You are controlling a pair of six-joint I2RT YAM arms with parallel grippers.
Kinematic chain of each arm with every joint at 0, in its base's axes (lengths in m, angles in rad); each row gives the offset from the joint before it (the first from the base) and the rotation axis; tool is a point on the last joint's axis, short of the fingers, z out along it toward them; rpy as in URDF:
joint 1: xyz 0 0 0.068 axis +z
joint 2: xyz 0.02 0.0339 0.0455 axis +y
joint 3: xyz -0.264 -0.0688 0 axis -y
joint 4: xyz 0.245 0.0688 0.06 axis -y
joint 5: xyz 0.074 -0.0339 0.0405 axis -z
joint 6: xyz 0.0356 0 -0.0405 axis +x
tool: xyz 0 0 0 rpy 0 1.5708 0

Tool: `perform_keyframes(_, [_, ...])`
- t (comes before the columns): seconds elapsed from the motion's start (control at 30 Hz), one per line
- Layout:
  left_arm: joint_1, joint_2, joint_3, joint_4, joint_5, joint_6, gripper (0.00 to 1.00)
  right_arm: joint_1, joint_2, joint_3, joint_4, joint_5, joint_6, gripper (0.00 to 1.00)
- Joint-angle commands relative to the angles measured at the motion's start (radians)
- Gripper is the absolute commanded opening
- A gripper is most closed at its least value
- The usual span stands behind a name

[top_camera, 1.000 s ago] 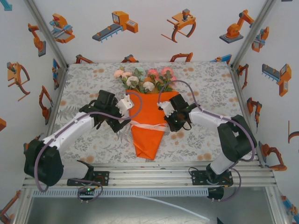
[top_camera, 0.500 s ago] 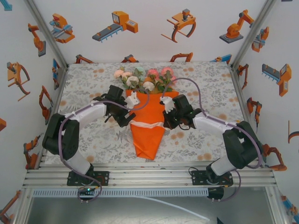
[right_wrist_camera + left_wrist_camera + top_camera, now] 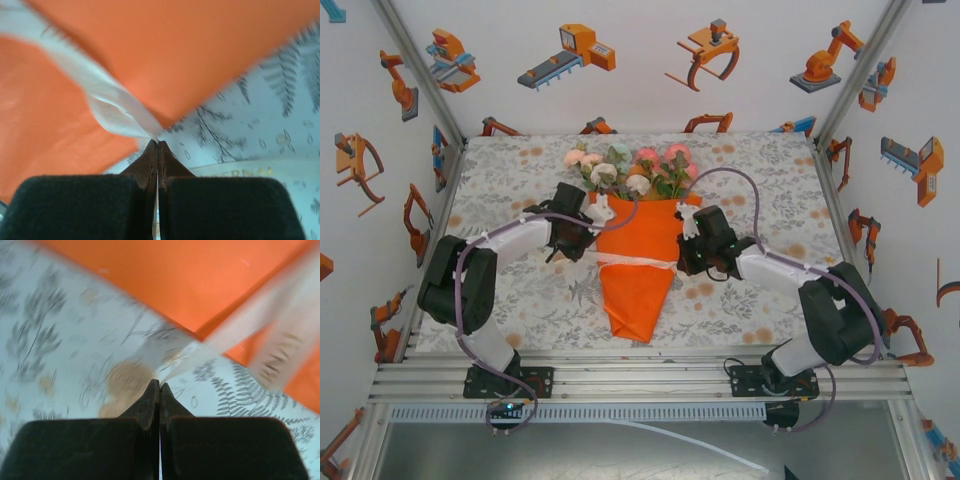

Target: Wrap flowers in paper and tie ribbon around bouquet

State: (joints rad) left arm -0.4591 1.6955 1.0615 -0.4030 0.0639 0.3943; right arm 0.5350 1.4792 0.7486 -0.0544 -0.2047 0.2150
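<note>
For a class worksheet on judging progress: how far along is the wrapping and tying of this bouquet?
Done: bright-orange paper cone wraps the pink, peach and white roses. In hand: narrow cream-white ribbon crosses the cone; left gripper and right gripper are each shut on one end. Left: tying it; no bow shows.

Around me stand white walls [image 3: 650, 95] printed with orange and grey robot pictures [image 3: 568, 55], with slanting aluminium posts [image 3: 423, 75] at the far corners. A pale leaf-print tablecloth [image 3: 510, 180] lies before me, and a ribbed metal rail [image 3: 640, 378] runs along its near edge. The light is even.
</note>
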Motion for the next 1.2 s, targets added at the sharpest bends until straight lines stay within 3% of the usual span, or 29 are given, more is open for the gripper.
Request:
perform_keyframes(0.0, [0.084, -0.057, 0.062, -0.068, -0.296, -0.415, 0.0, -0.033, -0.075, -0.089, 0.009, 0.141, 0.195, 0.0])
perform_keyframes(0.07, [0.139, -0.091, 0.038, -0.115, -0.334, -0.601, 0.0, -0.074, -0.111, -0.147, 0.002, 0.189, 0.265, 0.0])
perform_keyframes(0.13, [0.209, -0.129, -0.007, -0.14, -0.292, -0.764, 0.0, -0.164, -0.157, -0.211, -0.018, 0.219, 0.373, 0.0])
perform_keyframes(0.3, [0.421, -0.112, -0.037, -0.239, -0.19, -1.018, 0.0, -0.412, -0.276, -0.297, -0.088, 0.26, 0.536, 0.0])
perform_keyframes(0.43, [0.611, -0.107, -0.104, -0.191, -0.009, -1.113, 0.0, -0.568, -0.375, -0.334, -0.099, 0.246, 0.638, 0.0])
perform_keyframes(0.6, [0.684, -0.117, -0.135, -0.15, 0.058, -1.122, 0.0, -0.677, -0.448, -0.382, -0.06, 0.2, 0.731, 0.0])
perform_keyframes(0.7, [0.678, -0.117, -0.144, -0.11, 0.15, -1.1, 0.0, -0.695, -0.438, -0.396, 0.011, 0.124, 0.73, 0.0])
perform_keyframes(0.77, [0.654, -0.14, -0.156, -0.043, 0.294, -1.036, 0.0, -0.692, -0.406, -0.397, 0.131, -0.026, 0.684, 0.0])
perform_keyframes(0.87, [0.539, -0.218, -0.145, 0.0, 0.464, -0.951, 0.0, -0.647, -0.36, -0.381, 0.302, -0.3, 0.645, 0.0])
perform_keyframes(0.97, [0.384, -0.359, -0.132, -0.014, 0.481, -0.832, 0.0, -0.526, -0.375, -0.306, 0.261, -0.411, 0.581, 0.0])
perform_keyframes(1.03, [0.291, -0.473, -0.137, -0.036, 0.441, -0.748, 0.0, -0.408, -0.407, -0.253, 0.216, -0.404, 0.554, 0.0])
perform_keyframes(1.17, [0.202, -0.672, -0.203, -0.024, 0.414, -0.624, 0.0, -0.217, -0.403, -0.167, 0.25, -0.368, 0.565, 0.0])
